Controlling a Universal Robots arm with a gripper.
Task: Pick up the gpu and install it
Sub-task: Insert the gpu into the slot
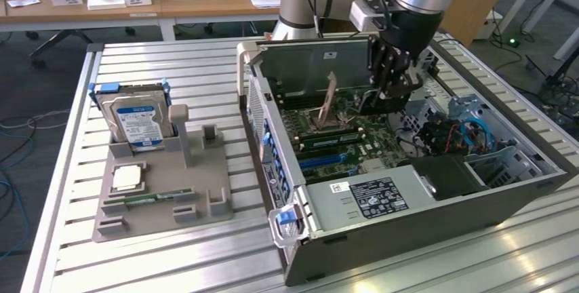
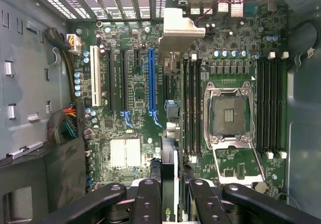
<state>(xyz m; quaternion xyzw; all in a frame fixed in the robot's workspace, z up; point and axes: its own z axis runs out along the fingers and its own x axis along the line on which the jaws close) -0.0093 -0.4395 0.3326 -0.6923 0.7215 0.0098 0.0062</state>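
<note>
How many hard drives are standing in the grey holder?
1. One hard drive, with a blue and white label, stands at the front of the grey holder. More behind it could be hidden.

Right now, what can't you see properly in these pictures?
- gpu: in the wrist view it is edge-on, so its flat faces are hidden. The gripper covers one end.
- Whether it touches a slot: wrist view, the card itself hides that.
- label on the grey box: exterior view, print too small.

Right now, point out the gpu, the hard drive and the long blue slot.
gpu (image 2: 181, 27), wrist view, on its pale bracket.
hard drive (image 1: 135, 123), exterior view, on its label.
long blue slot (image 2: 151, 78), wrist view, its middle.
</note>
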